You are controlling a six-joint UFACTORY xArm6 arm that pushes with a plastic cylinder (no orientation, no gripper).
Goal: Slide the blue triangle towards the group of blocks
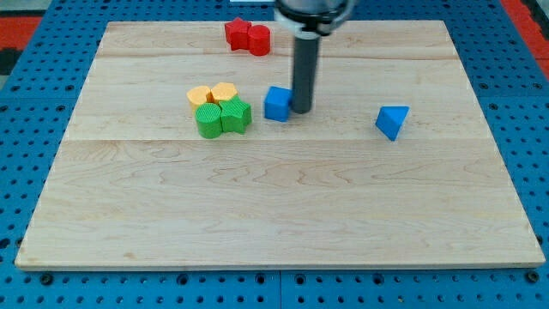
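Observation:
The blue triangle (392, 121) lies alone at the view's right of the wooden board (274, 206). A group of blocks sits left of centre: two yellow blocks (212, 93) at the top and two green blocks (222, 118) below them, all touching. A blue cube (277, 103) stands just right of that group. My tip (302, 110) is right beside the blue cube's right side, touching or nearly so. The tip is well to the left of the blue triangle.
Two red blocks (247, 36) sit together near the board's top edge, above the group. The board rests on a blue pegboard table (34, 103). The arm's dark body (310, 13) hangs over the top centre.

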